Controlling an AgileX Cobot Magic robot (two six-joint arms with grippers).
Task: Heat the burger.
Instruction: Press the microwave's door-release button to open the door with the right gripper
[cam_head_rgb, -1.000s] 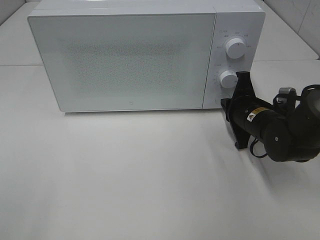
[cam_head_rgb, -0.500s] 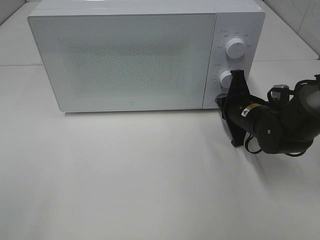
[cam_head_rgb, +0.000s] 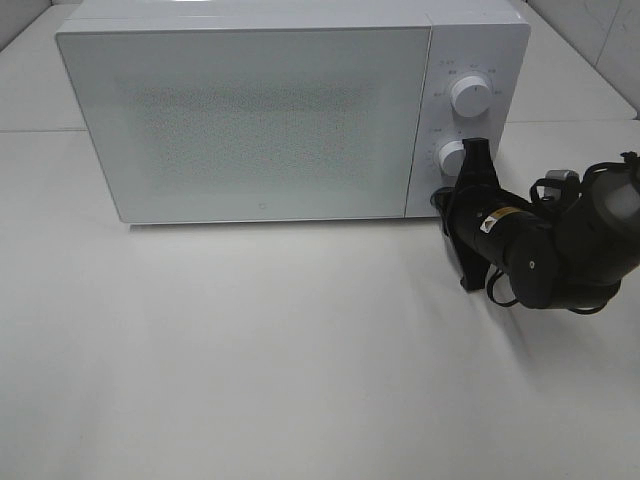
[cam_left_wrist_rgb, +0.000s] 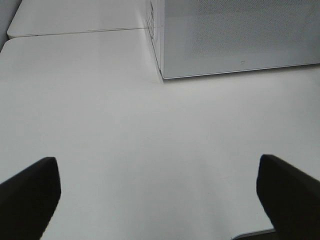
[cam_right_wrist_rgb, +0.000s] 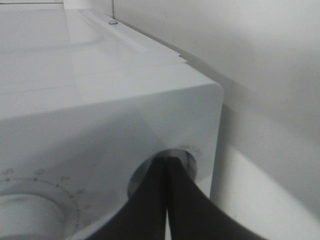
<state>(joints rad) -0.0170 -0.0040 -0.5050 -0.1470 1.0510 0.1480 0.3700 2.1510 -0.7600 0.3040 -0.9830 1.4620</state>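
Microwave (cam_head_rgb: 250, 120) door shut, worktop's back edge; burger unseen (probably inside). Right gripper (cam_head_rgb: 474, 152), clenched on nothing, tips at lower dial (cam_head_rgb: 452, 158); timing left to set. Left gripper (cam_left_wrist_rgb: 160, 180) splayed, empty.

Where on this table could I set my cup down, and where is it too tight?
The widest bare stretch is the table in front of the microwave, from its door to the near edge. Left of the microwave is bare too. Crowded: the right front corner, where the shut right fingers sit by the lower knob.
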